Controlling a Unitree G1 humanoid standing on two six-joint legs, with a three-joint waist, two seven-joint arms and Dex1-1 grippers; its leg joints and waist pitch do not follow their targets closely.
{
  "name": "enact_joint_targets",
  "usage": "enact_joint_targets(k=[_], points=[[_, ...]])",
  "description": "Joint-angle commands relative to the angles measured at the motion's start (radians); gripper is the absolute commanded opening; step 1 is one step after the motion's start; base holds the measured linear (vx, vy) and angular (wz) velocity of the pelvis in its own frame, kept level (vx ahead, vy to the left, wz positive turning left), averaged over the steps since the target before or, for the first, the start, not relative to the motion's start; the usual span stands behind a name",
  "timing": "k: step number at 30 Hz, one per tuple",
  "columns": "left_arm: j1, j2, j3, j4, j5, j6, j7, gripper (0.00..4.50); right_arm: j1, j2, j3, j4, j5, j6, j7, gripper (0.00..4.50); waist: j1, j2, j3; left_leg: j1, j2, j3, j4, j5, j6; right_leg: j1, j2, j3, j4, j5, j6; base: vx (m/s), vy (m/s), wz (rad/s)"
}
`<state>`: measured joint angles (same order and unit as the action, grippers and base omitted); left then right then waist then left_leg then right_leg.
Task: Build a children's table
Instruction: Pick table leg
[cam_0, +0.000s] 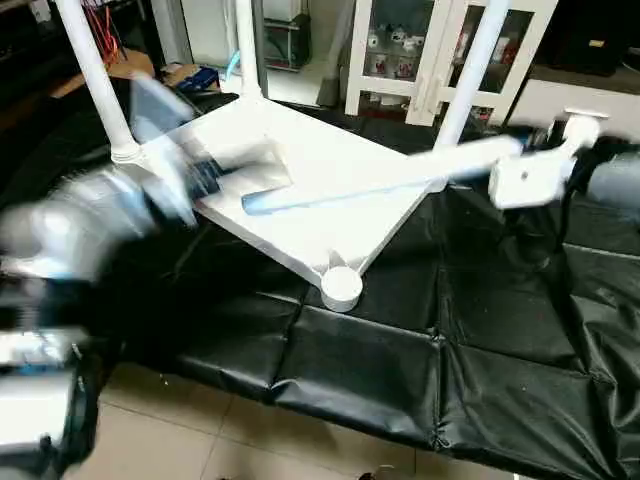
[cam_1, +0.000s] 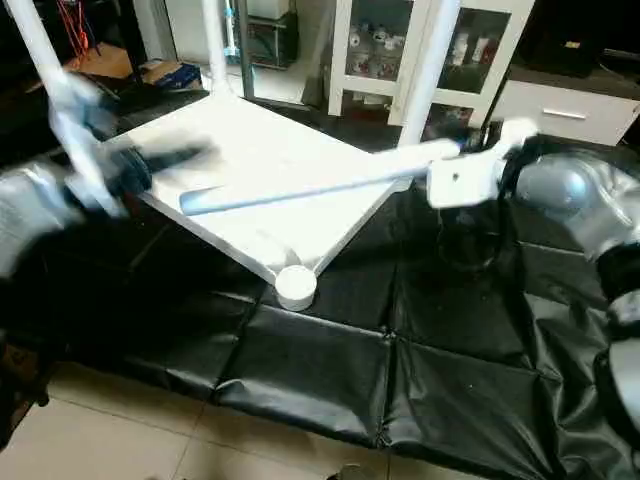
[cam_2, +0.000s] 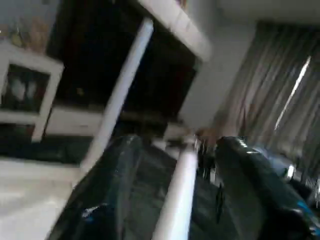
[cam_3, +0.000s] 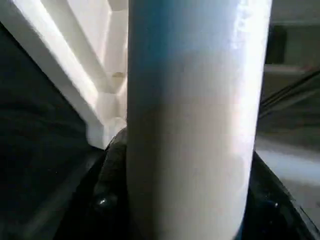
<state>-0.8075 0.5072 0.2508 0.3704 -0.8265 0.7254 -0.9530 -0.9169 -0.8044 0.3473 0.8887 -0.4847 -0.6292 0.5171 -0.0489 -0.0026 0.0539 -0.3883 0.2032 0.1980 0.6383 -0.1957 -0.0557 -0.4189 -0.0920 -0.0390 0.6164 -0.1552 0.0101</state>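
Observation:
The children's table's white tabletop (cam_0: 300, 160) lies upside down on a black mat. Three white legs stand upright in its corner sockets: one at the left (cam_0: 95, 75), one at the back (cam_0: 246, 45) and one at the right (cam_0: 470, 70). The near corner socket (cam_0: 341, 286) holds nothing. A fourth leg (cam_0: 400, 178) hangs level above the tabletop. My right gripper (cam_1: 452, 170) is shut on its right end, and the tube (cam_3: 190, 125) sits tight between the fingers. My left gripper (cam_0: 205, 178) is open at the leg's free end, a black finger (cam_2: 107, 190) on each side with gaps.
The black padded mat (cam_0: 400, 380) covers the work area and ends at a tiled floor (cam_0: 200, 440) in front. A white glass-door cabinet (cam_0: 440, 50) stands behind the table. Boxes and cables (cam_0: 190, 75) lie at the back left.

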Motion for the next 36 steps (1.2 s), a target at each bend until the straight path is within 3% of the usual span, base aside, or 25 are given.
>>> enact_joint_targets(k=[1,2,4,5,8,12,13,18,21,22,25,27,31,36], points=[[0.001,-0.036,0.041,0.014,-0.018,-0.039,0.071,2.86,0.017,0.021,-0.075,-0.010,0.091,0.105,0.034,1.86,0.003,-0.015,-0.077,0.014,0.006,-0.001,-0.060,-0.235,0.099,0.055,-0.013,0.014,-0.053,-0.179,-0.314,0.000,0.000,0.00],[0.004,-0.046,0.052,0.014,-0.019,-0.052,0.087,3.03,0.027,0.030,-0.088,-0.017,0.109,0.133,0.039,1.86,0.004,-0.015,-0.076,0.015,0.007,0.001,-0.060,-0.234,0.104,0.055,-0.012,0.016,-0.055,-0.172,-0.314,0.000,0.000,0.00],[0.014,-0.099,0.111,0.019,-0.037,-0.095,0.175,3.24,0.087,0.080,-0.147,-0.068,0.206,0.266,0.057,1.86,0.010,-0.017,-0.078,0.014,0.008,-0.001,-0.060,-0.217,0.106,0.056,-0.015,0.016,-0.053,-0.161,-0.314,0.000,0.000,0.00],[0.014,-0.099,0.111,0.019,-0.037,-0.095,0.175,3.26,0.087,0.080,-0.147,-0.068,0.206,0.266,0.057,1.85,0.010,-0.015,-0.077,0.012,0.007,-0.001,-0.062,-0.213,0.107,0.059,-0.012,0.015,-0.053,-0.154,-0.313,0.000,0.000,0.00],[0.034,-0.160,0.140,0.013,-0.061,-0.099,0.223,3.58,0.165,0.165,-0.214,-0.182,0.322,0.420,0.021,1.85,0.016,-0.013,-0.082,0.015,0.009,-0.002,-0.063,-0.187,0.105,0.058,-0.015,0.014,-0.050,-0.133,-0.314,0.000,0.000,0.00],[0.036,-0.214,0.158,-0.003,-0.112,-0.069,0.256,3.65,0.206,0.230,-0.262,-0.266,0.375,0.526,-0.042,1.85,0.025,-0.014,-0.080,0.020,0.010,-0.001,-0.066,-0.195,0.086,0.055,-0.016,0.016,-0.055,-0.160,-0.308,0.000,0.000,0.00],[0.036,-0.241,0.155,-0.017,-0.122,-0.061,0.276,3.92,0.227,0.259,-0.271,-0.317,0.399,0.562,-0.056,1.85,0.027,-0.011,-0.080,0.021,0.010,-0.002,-0.067,-0.202,0.077,0.053,-0.016,0.015,-0.055,-0.174,-0.301,0.000,0.000,0.00],[0.046,-0.292,0.104,-0.071,-0.121,-0.034,0.294,4.28,0.269,0.306,-0.258,-0.417,0.410,0.592,-0.079,1.85,0.036,-0.009,-0.078,0.022,0.012,-0.001,-0.071,-0.199,0.061,0.052,-0.016,0.017,-0.057,-0.166,-0.284,0.000,0.000,0.00],[0.047,-0.386,0.010,-0.139,-0.073,-0.044,0.344,4.50,0.321,0.399,-0.237,-0.591,0.406,0.714,-0.104,1.85,0.044,-0.007,-0.077,0.023,0.014,-0.003,-0.074,-0.195,0.047,0.053,-0.018,0.019,-0.059,-0.170,-0.268,0.000,0.000,0.00],[0.047,-0.386,0.010,-0.139,-0.073,-0.044,0.344,4.50,0.321,0.399,-0.237,-0.591,0.406,0.714,-0.104,1.85,0.047,-0.009,-0.078,0.020,0.013,-0.004,-0.075,-0.185,0.046,0.056,-0.018,0.019,-0.058,-0.161,-0.260,0.000,0.000,0.00],[0.024,-0.444,-0.029,-0.133,-0.014,-0.110,0.378,4.50,0.377,0.459,-0.194,-0.737,0.400,0.856,-0.106,1.85,0.051,-0.006,-0.074,0.023,0.013,-0.005,-0.080,-0.199,0.038,0.053,-0.018,0.021,-0.066,-0.190,-0.237,0.000,0.000,0.00],[0.024,-0.444,-0.029,-0.133,-0.014,-0.110,0.378,4.50,0.377,0.459,-0.194,-0.737,0.400,0.856,-0.106,1.85,0.051,-0.006,-0.075,0.023,0.013,-0.007,-0.082,-0.209,0.024,0.053,-0.019,0.021,-0.067,-0.205,-0.226,0.000,0.000,0.00],[0.026,-0.461,-0.079,-0.159,0.057,-0.181,0.383,4.50,0.415,0.472,-0.146,-0.852,0.413,0.990,-0.087,1.85,0.050,-0.006,-0.072,0.023,0.012,-0.009,-0.086,-0.231,0.004,0.053,-0.017,0.023,-0.073,-0.231,-0.200,0.000,0.000,0.00],[0.036,-0.465,-0.098,-0.169,0.105,-0.222,0.404,4.50,0.437,0.485,-0.138,-0.910,0.410,1.041,-0.085,1.85,0.051,-0.004,-0.074,0.024,0.013,-0.009,-0.086,-0.219,-0.003,0.050,-0.019,0.024,-0.071,-0.211,-0.200,0.000,0.000,0.00]])
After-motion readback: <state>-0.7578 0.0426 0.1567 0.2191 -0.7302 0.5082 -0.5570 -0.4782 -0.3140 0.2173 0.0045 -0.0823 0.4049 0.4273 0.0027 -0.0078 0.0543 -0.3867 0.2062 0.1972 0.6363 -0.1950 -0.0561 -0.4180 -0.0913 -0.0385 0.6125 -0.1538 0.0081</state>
